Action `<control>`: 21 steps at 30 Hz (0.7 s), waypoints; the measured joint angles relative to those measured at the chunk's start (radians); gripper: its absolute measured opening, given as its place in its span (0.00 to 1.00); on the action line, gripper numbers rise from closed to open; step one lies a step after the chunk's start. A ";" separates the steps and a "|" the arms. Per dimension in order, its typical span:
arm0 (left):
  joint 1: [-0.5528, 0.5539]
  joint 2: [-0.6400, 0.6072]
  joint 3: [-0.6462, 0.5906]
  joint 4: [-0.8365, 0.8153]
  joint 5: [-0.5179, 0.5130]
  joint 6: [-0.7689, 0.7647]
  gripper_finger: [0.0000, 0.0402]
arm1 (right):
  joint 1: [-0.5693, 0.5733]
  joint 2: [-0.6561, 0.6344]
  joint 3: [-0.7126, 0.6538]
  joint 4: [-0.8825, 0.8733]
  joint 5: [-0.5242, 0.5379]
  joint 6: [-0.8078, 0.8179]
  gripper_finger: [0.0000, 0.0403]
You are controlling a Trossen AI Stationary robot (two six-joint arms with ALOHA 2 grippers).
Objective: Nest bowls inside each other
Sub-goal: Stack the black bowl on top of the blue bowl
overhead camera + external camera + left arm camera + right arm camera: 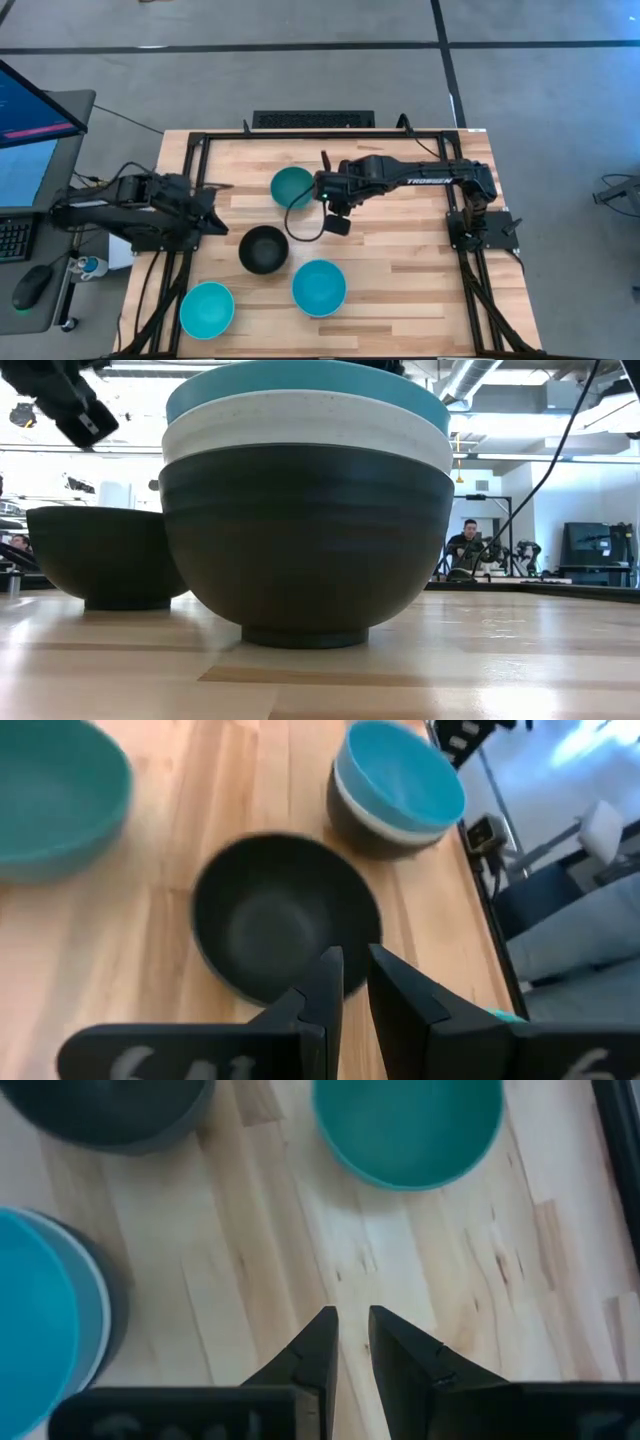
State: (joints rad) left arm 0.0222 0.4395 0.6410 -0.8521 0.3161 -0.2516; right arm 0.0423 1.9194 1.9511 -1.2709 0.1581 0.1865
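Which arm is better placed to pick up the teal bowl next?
Right, probably: the right gripper hangs beside the teal bowl, while the left gripper is farther off, nearer the black bowl.

Bright and even from overhead; blown-out glare upper left in low view; motion-blurred black bowl (285, 915) mid-frame.

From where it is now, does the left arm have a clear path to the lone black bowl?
Probably yes. The left gripper is moving near the table's left edge, and only bare wood lies between it and the black bowl. The right gripper hangs farther right, out of that path.
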 joint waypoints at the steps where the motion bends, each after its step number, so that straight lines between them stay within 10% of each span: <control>1: -0.017 0.004 -0.025 0.030 0.001 -0.012 0.10 | 0.006 0.000 0.000 0.000 0.000 -0.017 0.21; 8: -0.114 0.010 -0.160 0.380 -0.051 -0.058 0.10 | 0.062 0.000 0.000 0.001 -0.002 -0.138 0.21; 21: -0.233 0.014 -0.170 0.333 -0.187 -0.094 0.10 | 0.069 0.000 0.000 0.025 -0.001 -0.151 0.21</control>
State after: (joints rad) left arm -0.2111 0.4538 0.4706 -0.5186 0.1296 -0.3454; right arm 0.1116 1.9194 1.9511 -1.2458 0.1573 0.0360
